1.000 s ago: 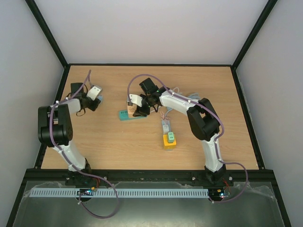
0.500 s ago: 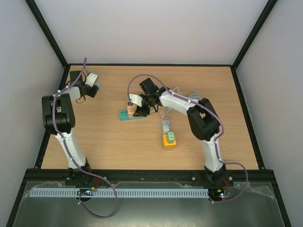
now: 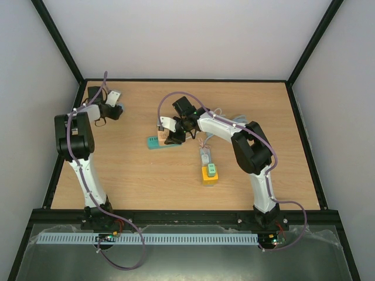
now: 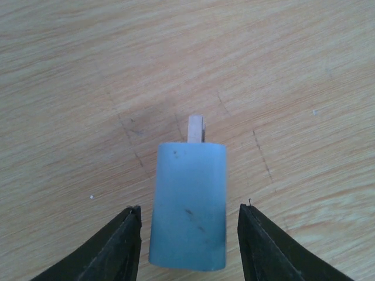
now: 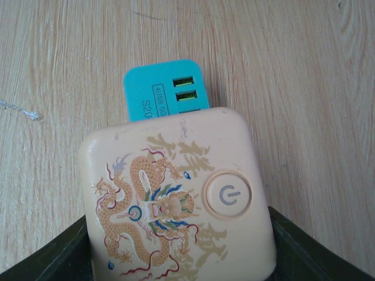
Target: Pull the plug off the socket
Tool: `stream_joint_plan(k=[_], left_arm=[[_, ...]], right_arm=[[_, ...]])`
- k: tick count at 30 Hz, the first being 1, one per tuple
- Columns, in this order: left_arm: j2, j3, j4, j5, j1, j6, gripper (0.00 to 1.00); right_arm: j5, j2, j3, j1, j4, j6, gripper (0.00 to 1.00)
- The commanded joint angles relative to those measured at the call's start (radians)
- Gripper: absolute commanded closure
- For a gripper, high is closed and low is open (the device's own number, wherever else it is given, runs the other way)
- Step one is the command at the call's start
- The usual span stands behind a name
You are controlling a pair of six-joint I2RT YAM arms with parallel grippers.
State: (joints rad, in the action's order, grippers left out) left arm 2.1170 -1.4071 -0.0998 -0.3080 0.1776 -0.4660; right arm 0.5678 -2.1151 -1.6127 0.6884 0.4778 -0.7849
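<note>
Left hand [image 4: 189, 209] is sitting released. Both fingers [image 4: 124, 249] are standing off the plug [image 4: 188, 199], with a thin gap showing on each side. The plug, pale blue, is lying flat on the desk [image 4: 70, 88] between them. Its prong [image 4: 195, 127] is pointing straight ahead of the hand, away from the palm.

Right hand [image 5: 179, 225] is grasping the socket [image 5: 170, 187], fingers lying against its two flanks. The socket is cream, its dragon print facing up at the wrist camera. Its power button [image 5: 228, 195] is sitting off-centre, nearer one finger. A teal USB block [image 5: 166, 88] is sticking out from under the socket's far edge, ahead of the fingertips, two ports showing.

From overhead, the plug is lying well apart from the socket, off to the right hand's left. Back toward the right arm's base, a yellow-and-grey adapter [image 3: 209, 168] is resting on the desk.
</note>
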Motion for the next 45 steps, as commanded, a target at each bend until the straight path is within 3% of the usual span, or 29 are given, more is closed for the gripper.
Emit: stream_joint_plan(k=[1, 4, 9, 15, 27, 32, 38, 42, 45], left_arm=[[0.029, -0.034, -0.08, 0.0, 0.014, -0.004, 0.44], [0.014, -0.034, -0.096, -0.009, 0.017, -0.007, 0.29], [-0.045, -0.024, -0.118, -0.049, 0.025, -0.006, 0.12], [-0.14, 0.004, -0.149, -0.11, 0.049, -0.01, 0.01], [-0.286, 0.07, -0.076, -0.306, 0.249, 0.153, 0.0], [-0.22, -0.059, -0.31, -0.334, 0.295, 0.015, 0.01], [-0.346, 0.112, -0.236, -0.386, 0.302, -0.062, 0.01], [-0.388, 0.125, -0.331, -0.406, 0.26, -0.162, 0.0], [-0.41, 0.135, -0.387, -0.412, 0.231, -0.216, 0.0]], right_arm=[[-0.151, -0.068, 0.055, -0.014, 0.194, -0.016, 0.87], [-0.147, -0.07, 0.053, -0.013, 0.193, -0.017, 0.87], [-0.139, -0.072, 0.047, -0.009, 0.194, -0.014, 0.87], [-0.14, -0.078, 0.036, 0.011, 0.193, -0.013, 0.87], [-0.127, -0.095, -0.006, 0.059, 0.198, -0.002, 0.86], [-0.104, -0.105, -0.024, 0.073, 0.198, 0.007, 0.85], [-0.088, -0.113, -0.033, 0.095, 0.196, 0.014, 0.83], [-0.057, -0.113, -0.043, 0.105, 0.199, 0.024, 0.73], [-0.045, -0.103, -0.043, 0.105, 0.196, 0.03, 0.5]])
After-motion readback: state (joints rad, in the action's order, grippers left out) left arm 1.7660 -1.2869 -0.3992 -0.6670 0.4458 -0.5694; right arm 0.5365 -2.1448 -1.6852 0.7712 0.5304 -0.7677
